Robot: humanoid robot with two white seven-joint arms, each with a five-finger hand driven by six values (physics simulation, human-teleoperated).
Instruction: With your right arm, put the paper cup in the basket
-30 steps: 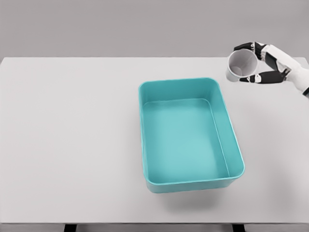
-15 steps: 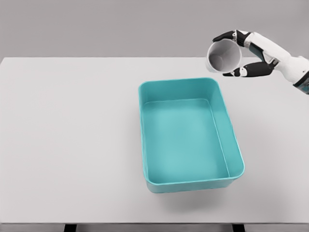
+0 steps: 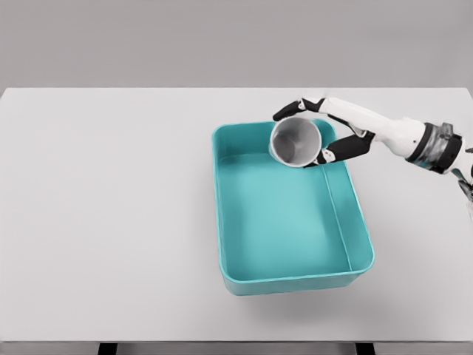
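A white paper cup (image 3: 295, 143) hangs tilted on its side, its open mouth facing me, over the far right corner of the teal basket (image 3: 222, 222). My right hand (image 3: 314, 133) is shut on the cup, dark fingers (image 3: 288, 110) curling over its top and the thumb (image 3: 341, 150) under it. The white right arm (image 3: 392, 133) reaches in from the right edge. The basket is a rectangular tub with rounded corners, and nothing lies on its floor. My left arm does not show.
The pale grey table (image 3: 111, 207) stretches wide on all sides of the basket, with its front edge near the bottom of the picture. A plain grey wall stands behind it.
My right hand has carried the cup left and lower, from above the table's far right corner to over the basket's far right corner. The arm now stretches further into view.
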